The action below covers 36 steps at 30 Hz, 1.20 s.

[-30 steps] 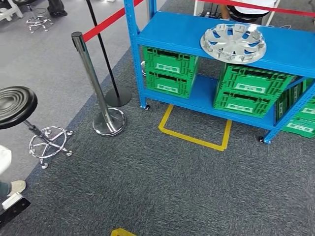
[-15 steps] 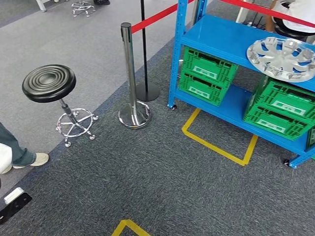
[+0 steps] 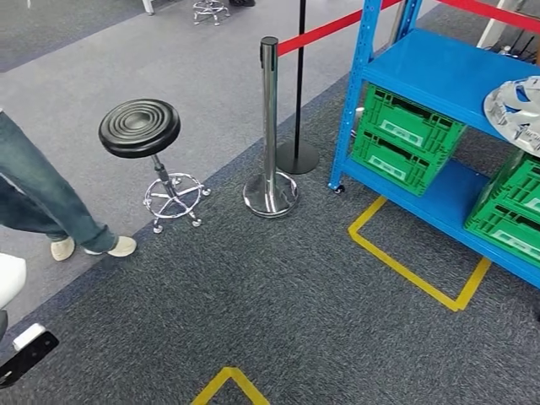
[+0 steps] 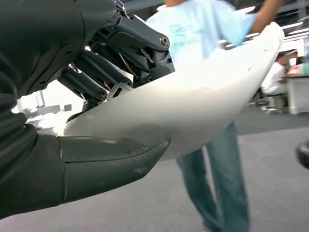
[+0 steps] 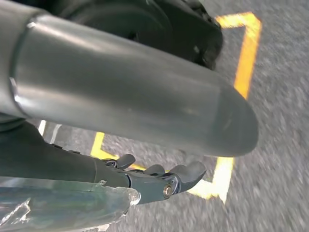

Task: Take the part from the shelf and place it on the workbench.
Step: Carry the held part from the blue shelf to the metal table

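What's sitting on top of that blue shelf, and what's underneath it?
On the blue shelf lies a silver wheel cover, cut off by the picture's edge. Underneath sit green crates; what they hold is hidden.

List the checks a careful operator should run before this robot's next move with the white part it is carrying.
1. White part secure in the left robot hand: ok, pinched between thumb and fingers.
2. Way free of people: not ok, a person stands close on the robot's left.
3. Stool out of the way: cannot tell, it stands ahead to the left.
4. Workbench located: cannot tell.
5. Right robot hand free: cannot tell.
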Motion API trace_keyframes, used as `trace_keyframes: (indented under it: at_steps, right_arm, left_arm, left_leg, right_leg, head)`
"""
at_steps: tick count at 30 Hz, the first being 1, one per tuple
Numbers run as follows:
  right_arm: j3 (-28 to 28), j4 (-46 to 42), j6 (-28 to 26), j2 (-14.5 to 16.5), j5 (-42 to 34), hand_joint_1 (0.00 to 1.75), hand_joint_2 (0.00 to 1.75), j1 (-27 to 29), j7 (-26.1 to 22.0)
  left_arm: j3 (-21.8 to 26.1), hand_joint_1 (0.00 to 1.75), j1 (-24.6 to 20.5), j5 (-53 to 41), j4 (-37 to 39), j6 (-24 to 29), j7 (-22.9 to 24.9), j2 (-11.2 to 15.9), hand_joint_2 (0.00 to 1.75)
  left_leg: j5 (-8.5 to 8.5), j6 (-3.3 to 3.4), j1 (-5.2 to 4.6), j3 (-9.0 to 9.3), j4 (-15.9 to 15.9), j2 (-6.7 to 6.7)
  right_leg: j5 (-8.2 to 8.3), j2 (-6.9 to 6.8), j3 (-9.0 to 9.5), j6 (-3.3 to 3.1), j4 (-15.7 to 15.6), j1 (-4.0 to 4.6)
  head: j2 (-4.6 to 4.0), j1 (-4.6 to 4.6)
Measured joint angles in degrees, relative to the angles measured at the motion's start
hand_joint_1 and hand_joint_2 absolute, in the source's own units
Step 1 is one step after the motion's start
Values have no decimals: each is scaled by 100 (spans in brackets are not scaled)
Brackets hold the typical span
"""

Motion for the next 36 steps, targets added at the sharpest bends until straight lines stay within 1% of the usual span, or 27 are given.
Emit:
trace_keyframes:
  at_steps: [2, 3, 4, 5, 6, 8, 9, 11, 12, 14, 16, 17, 18, 19, 20, 22, 23, 25, 26, 27, 29, 31, 32, 33, 34, 35, 36]
  right_arm:
    - [-28, 0, 42, 3, 0, 0, 0, 12, 150]
    - [-39, 0, 63, 6, 0, 0, 0, 13, 217]
    - [-48, 0, 82, 10, 0, 0, 0, 12, 277]
    - [-55, -1, 99, 18, 0, 0, 0, 11, 323]
    - [-59, -1, 114, 26, 0, 0, 0, 7, 359]
    - [-59, -1, 132, 39, 0, 0, 0, 0, 404]
    - [-59, -1, 135, 40, 0, 0, 0, -2, 416]
    - [-59, -1, 137, 44, 0, 0, 0, -7, 426]
    - [-59, -2, 138, 46, 0, 0, 0, -9, 429]
    - [-59, -2, 142, 49, 0, 0, 0, -7, 430]
    - [-59, -1, 151, 50, 0, 0, 0, 0, 428]
    - [-59, 0, 156, 50, 0, 0, 0, 4, 418]
    - [-61, 0, 157, 50, 0, 0, 0, 7, 392]
    - [-64, 0, 153, 50, 0, 0, 0, 8, 354]
    - [-72, 0, 145, 50, 0, 0, 0, 7, 305]
    - [-106, 1, 121, 49, 0, 0, 0, -1, 220]
    - [-130, 2, 107, 49, 0, 0, 0, -6, 191]
    - [-171, 4, 72, 49, 0, 0, 0, -12, 164]
    - [-185, 4, 56, 51, 0, 0, 0, -14, 160]
    - [-197, 2, 39, 57, 0, 0, 0, -15, 158]
    - [-225, -1, 18, 72, 0, 0, 0, -8, 151]
    - [-248, -2, 5, 81, 0, 0, 0, 7, 139]
    - [-255, -2, 1, 82, 0, 0, 0, 13, 129]
    - [-258, -2, -2, 82, 0, 0, 0, 15, 119]
    - [-258, -2, -3, 82, 0, 0, 0, 15, 111]
    - [-257, -2, -3, 82, 0, 0, 0, 12, 107]
    - [-257, -2, -2, 82, 1, 0, 0, 9, 106]
  left_arm:
    - [-23, 168, -33, 1, 52, -49, 16, 13, 175]
    - [-31, 168, -35, 10, 80, -77, 23, 26, 175]
    - [-31, 168, -38, 33, 107, -108, 29, 46, 175]
    - [-26, 168, -47, 73, 130, -138, 31, 76, 175]
    - [-19, 168, -63, 121, 149, -170, 32, 108, 175]
    - [-10, 168, -123, 202, 185, -226, 31, 157, 175]
    - [-9, 168, -149, 218, 200, -245, 31, 171, 175]
    - [-2, 168, -174, 230, 229, -263, 29, 193, 175]
    - [4, 168, -177, 233, 240, -266, 28, 202, 175]
    - [16, 168, -199, 242, 257, -269, 27, 219, 175]
    - [13, 168, -248, 299, 277, -301, 26, 227, 175]
    - [9, 168, -283, 369, 290, -336, 26, 231, 175]
    - [11, 168, -330, 486, 305, -377, 26, 239, 175]
    - [21, 168, -396, 641, 319, -414, 26, 248, 175]
    - [41, 168, -480, 827, 329, -436, 26, 255, 175]
    - [109, 168, -684, 1217, 336, -422, 18, 255, 175]
    - [151, 168, -787, 1404, 336, -379, 7, 246, 175]
    - [222, 168, -954, 1679, 336, -230, -36, 201, 175]
    - [251, 168, -1007, 1755, 336, -136, -65, 168, 175]
    - [273, 168, -1036, 1789, 336, -52, -94, 134, 175]
    - [303, 168, -1084, 1814, 336, 72, -135, 81, 175]
    - [311, 168, -1138, 1834, 338, 135, -160, 28, 175]
    - [314, 168, -1153, 1845, 340, 151, -172, 0, 175]
    - [320, 168, -1151, 1860, 346, 161, -183, -27, 175]
    - [330, 168, -1146, 1875, 353, 164, -190, -50, 175]
    - [345, 168, -1143, 1890, 360, 163, -193, -69, 175]
    - [365, 168, -1140, 1905, 365, 162, -197, -84, 175]
  left_leg:
    - [-293, -31, 8, -320, 707, 155]
    - [-295, -39, 13, -358, 824, 178]
    - [-199, -43, 18, -289, 724, 195]
    - [-22, -44, 22, -99, 399, 244]
    - [157, -46, 22, 155, -44, 359]
    - [356, 4, 5, 526, -718, 583]
    - [365, 47, -7, 586, -845, 629]
    - [366, 147, -30, 565, -856, 517]
    - [378, 189, -27, 557, -860, 454]
    - [415, 268, -10, 543, -870, 330]
    - [438, 318, -9, 515, -871, 197]
    - [445, 331, -18, 500, -870, 120]
    - [451, 337, -27, 491, -869, 36]
    - [457, 339, -34, 487, -868, -53]
    - [462, 334, -38, 488, -868, -146]
    - [478, 306, -40, 487, -861, -320]
    - [488, 284, -37, 474, -854, -398]
    - [516, 217, -17, 425, -849, -529]
    - [536, 176, 3, 399, -858, -597]
    - [542, 143, 17, 377, -850, -577]
    - [384, 92, 8, 253, -621, -283]
    - [-7, 42, -4, -66, 60, 71]
    - [-187, 14, 4, -253, 460, 131]
    - [-276, -10, 19, -379, 739, 154]
    - [-260, -30, 36, -409, 825, 169]
    - [-135, -48, 54, -315, 665, 198]
    - [52, -67, 71, -115, 313, 276]
  right_leg:
    - [-1, -180, -17, -6, 1, 12]
    - [-2, -267, -23, -7, 2, 14]
    - [-4, -347, -24, -4, 2, 14]
    - [-8, -424, -20, 3, 3, 13]
    - [-16, -496, -10, 18, 4, 16]
    - [-44, -615, -5, 71, 6, 46]
    - [-55, -668, 6, 102, 0, 60]
    - [-67, -777, 63, 161, -24, 63]
    - [-92, -758, 76, 195, -10, 52]
    - [-307, -487, -55, 248, 309, 29]
    - [-704, -157, -440, 263, 1114, 21]
    - [-850, -94, -648, 257, 1517, 24]
    - [-885, -73, -780, 246, 1745, 28]
    - [-796, -59, -800, 228, 1733, 32]
    - [-603, -26, -704, 203, 1479, 35]
    - [-175, 215, -326, 145, 622, 31]
    - [-53, 336, -178, 131, 279, 25]
    - [-17, 436, -59, 116, 20, 34]
    - [-2, 367, -47, 104, 11, 46]
    - [19, 301, -30, 73, -7, 51]
    - [67, 154, -10, 11, -60, 42]
    - [77, -12, -13, -20, -85, 42]
    - [74, -101, -19, -26, -84, 43]
    - [68, -191, -23, -26, -84, 43]
    - [61, -278, -24, -20, -82, 42]
    - [52, -362, -20, -6, -79, 40]
    - [37, -440, -10, 16, -72, 37]
  head:
    - [0, -5]
    - [0, -5]
    - [0, -6]
    - [0, -6]
    - [0, -7]
    - [0, 0]
    - [0, 3]
    - [0, 5]
    - [0, 5]
    - [0, 14]
    - [0, 24]
    - [0, 24]
    - [0, 23]
    - [0, 22]
    - [0, 23]
    - [0, 22]
    - [0, 20]
    - [0, 18]
    - [0, 18]
    - [0, 16]
    - [0, -2]
    - [0, -17]
    - [0, -19]
    - [0, -18]
    - [0, -19]
    - [0, -19]
    - [0, -18]
